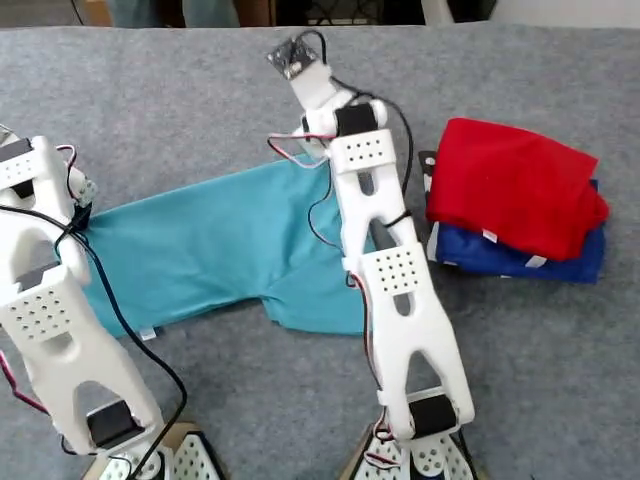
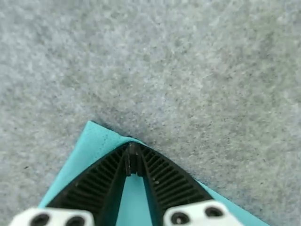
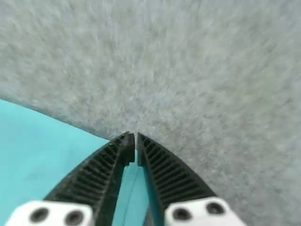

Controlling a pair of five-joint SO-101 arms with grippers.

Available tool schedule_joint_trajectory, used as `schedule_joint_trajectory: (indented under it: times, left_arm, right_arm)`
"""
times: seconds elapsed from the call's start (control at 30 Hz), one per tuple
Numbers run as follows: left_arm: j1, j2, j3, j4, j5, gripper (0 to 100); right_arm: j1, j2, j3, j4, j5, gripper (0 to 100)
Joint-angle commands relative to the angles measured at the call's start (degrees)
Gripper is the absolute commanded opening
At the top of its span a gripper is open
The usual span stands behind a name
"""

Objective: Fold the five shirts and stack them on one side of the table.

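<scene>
High view: a teal shirt (image 1: 220,250) lies spread across the middle of the grey table (image 1: 200,90), between the two arms. To its right, apart from it, a folded red shirt (image 1: 515,190) sits on a folded blue shirt (image 1: 500,258).

In the left wrist view the left gripper (image 2: 133,157) is closed, its tips pinching a corner of the teal shirt at the cloth's left end, with teal fabric showing between the fingers.

In the right wrist view the right gripper (image 3: 135,141) is also clamped together on the teal shirt's edge, at its far right part, with bare table beyond the tips.
</scene>
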Motion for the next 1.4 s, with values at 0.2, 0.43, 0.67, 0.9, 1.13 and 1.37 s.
schedule_joint_trajectory:
  times: [0.2, 0.43, 0.67, 0.9, 1.13, 1.37]
  left_arm:
    - [-1.27, -9.93, 6.73, -6.77, -0.88, 3]
    - [-2.07, -25.41, 29.41, -24.62, -4.13, 3]
    - [-2.59, -30.86, 39.43, -35.08, -4.13, 3]
    - [-2.59, -30.86, 39.43, -35.16, -4.13, 3]
    - [-2.51, -30.77, 40.4, -35.34, -4.13, 3]
    - [-3.21, -30.77, 40.31, -35.34, -4.13, 3]
  right_arm:
    - [-4.84, -22.29, 7.34, 18.02, 15.56, 20.1]
    - [-10.37, -48.57, 54.02, 17.58, 26.2, 20.2]
    - [-12.04, -68.35, 91.21, 9.49, 31.3, 20.2]
    - [-16.79, -81.27, 120.75, -4.13, 32.97, 20.5]
    - [-19.43, -80.84, 132.35, -15.21, 32.88, 20.5]
    - [-19.25, -70.99, 132.53, -23.38, 32.18, 20.4]
